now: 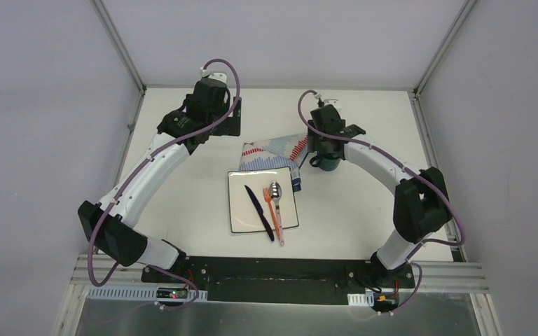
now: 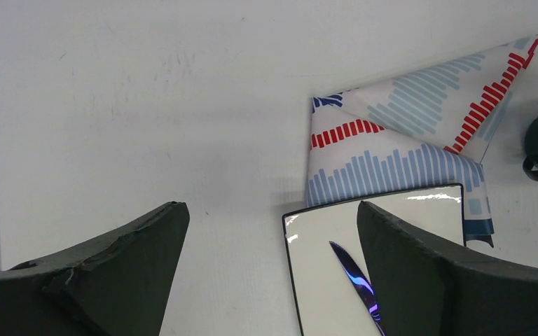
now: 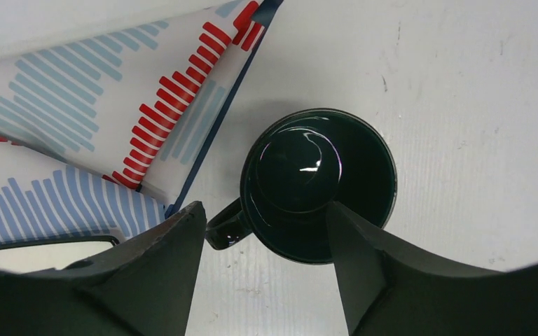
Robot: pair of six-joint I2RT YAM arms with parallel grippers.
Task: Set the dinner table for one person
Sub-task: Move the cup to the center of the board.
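Note:
The white dinner table (image 1: 182, 189) carries a white square plate (image 1: 242, 210) with a dark blue knife (image 1: 259, 212), an orange fork (image 1: 274, 217) and a spoon (image 1: 276, 190) lying on it. A striped red-blue-white cloth (image 1: 273, 150) lies folded behind the plate, partly under it. A dark green mug (image 3: 308, 168) stands right of the cloth. My right gripper (image 3: 265, 210) is open directly over the mug's handle side, one finger outside by the handle, the other over the mug's mouth. My left gripper (image 2: 273, 231) hangs open above the plate's (image 2: 315, 266) far left corner, holding nothing.
Grey aluminium rails (image 1: 122, 52) edge the tabletop, with grey walls around it. Bare white surface lies left of the plate (image 2: 147, 105) and right of the mug (image 3: 476, 140). The arm bases sit along the near edge (image 1: 273, 280).

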